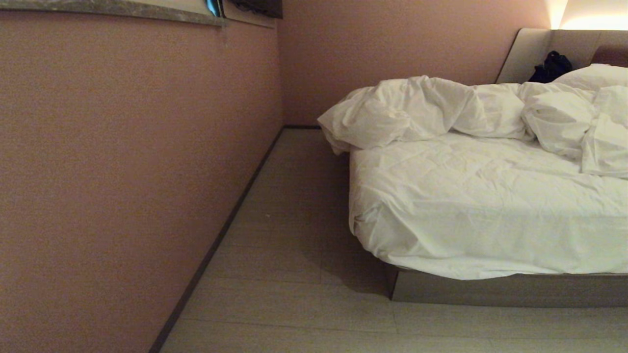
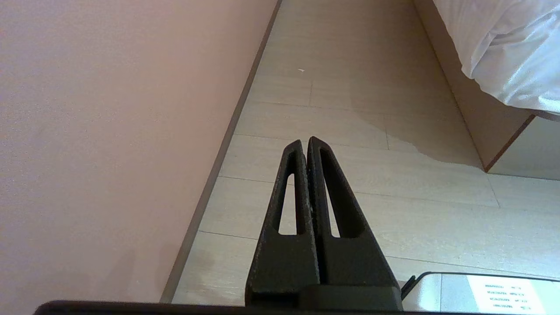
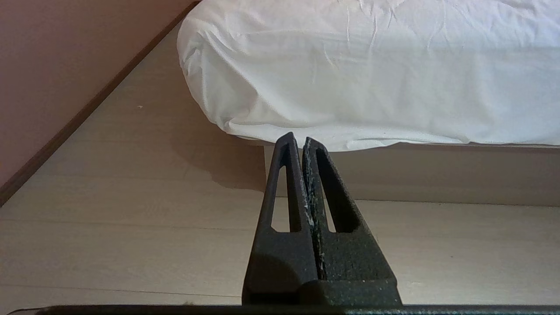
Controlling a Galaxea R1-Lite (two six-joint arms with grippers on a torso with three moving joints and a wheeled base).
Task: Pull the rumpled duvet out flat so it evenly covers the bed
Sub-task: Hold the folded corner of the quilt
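walls [image 1: 122,147]: pink | floor [image 1: 294,220]: pale planks | skirting [image 1: 216,245]: dark

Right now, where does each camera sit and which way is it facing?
Head view: high on the robot, facing the bed, bunched duvet and wall; no arm shows.
Left wrist view: behind the shut left end effector, facing floor beside the wall.
Right wrist view: behind the shut right end effector, facing the bed's foot.
All share the bed's corner.

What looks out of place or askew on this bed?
The duvet is bunched in a rumpled heap at the headboard end of the bed, one corner spilling over the mattress's wall-side edge, leaving the fitted sheet bare. A dark bag-like item sits by the headboard.
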